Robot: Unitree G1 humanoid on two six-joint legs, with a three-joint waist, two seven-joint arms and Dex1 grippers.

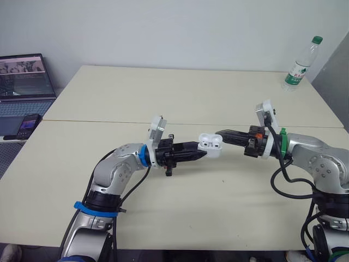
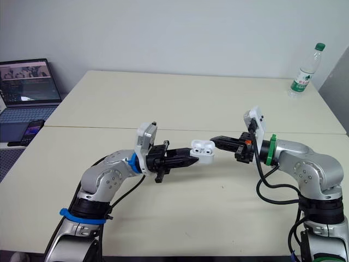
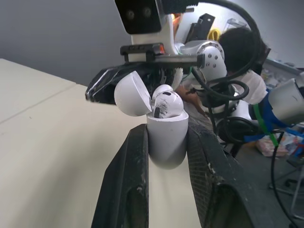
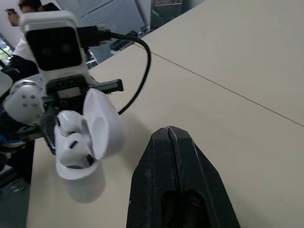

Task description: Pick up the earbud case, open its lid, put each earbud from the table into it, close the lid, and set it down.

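The white earbud case (image 1: 210,145) hangs above the middle of the table, with my left gripper (image 1: 200,155) shut on its lower half. Its lid (image 3: 132,95) stands open, and two white earbuds (image 3: 166,101) sit in the case body (image 3: 165,140). From the right, my right gripper (image 1: 221,134) points at the case with its fingers pressed together and nothing between them. Its tip is close beside the open lid (image 4: 102,124); I cannot tell if they touch. In the right wrist view the shut fingers (image 4: 161,156) lie a little apart from the case (image 4: 76,164).
A clear water bottle (image 1: 299,65) with a green cap stands at the table's far right corner. Off the table's left side sit a laptop (image 1: 24,76) and a phone (image 1: 28,125). A person (image 3: 240,45) is visible behind my right arm.
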